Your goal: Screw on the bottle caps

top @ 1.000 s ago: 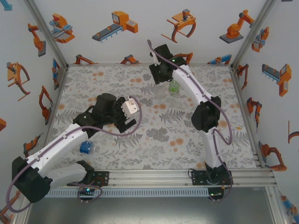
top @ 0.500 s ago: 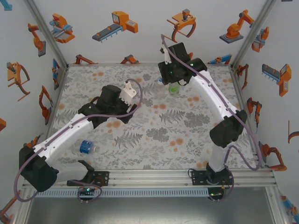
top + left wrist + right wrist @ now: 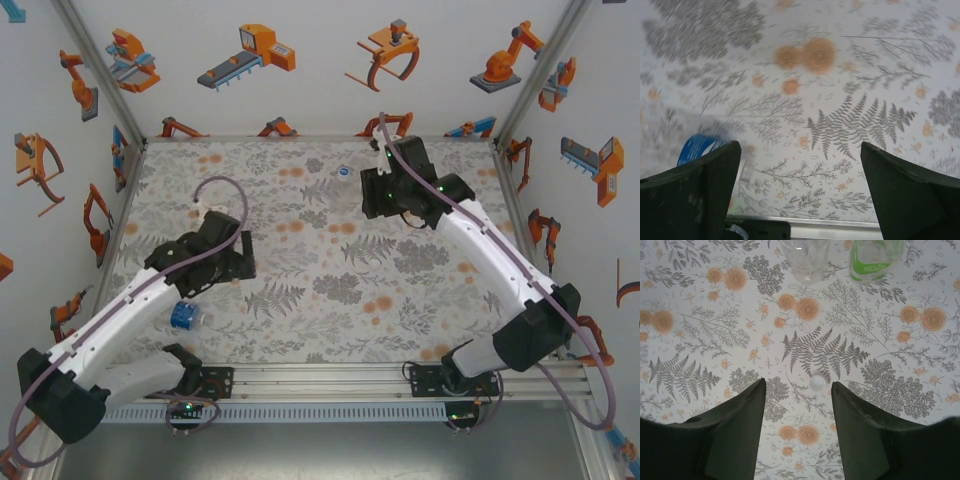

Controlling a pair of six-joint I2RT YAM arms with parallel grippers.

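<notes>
Since 1 second ago both arms have shifted: the left arm [image 3: 130, 310] has drawn back toward the near left of the table [image 3: 330, 330]. The right arm [image 3: 490, 260] has swung rightward, and its wrist now covers the far spot where the green bottle stood in the overhead view.

We find the left claw [image 3: 800, 195] pointed down at the table, jaws wide apart, nothing between them. We find the right claw [image 3: 797, 435] likewise aimed at the table, jaws apart with bare surface in the gap, gripping nothing.

We note 3 bottles. The blue bottle [image 3: 185, 316] lies on its side at the near left, just beside the left arm. The clear bottle [image 3: 805, 260] and green bottle [image 3: 875, 257] stand side by side, apart, beyond the right claw. Their tops are cut off, so we cannot tell whether they are capped.

1 white cap [image 3: 816, 382] lies on the table, seen in the gap just beyond the right claw's fingertips, touching neither.
</notes>
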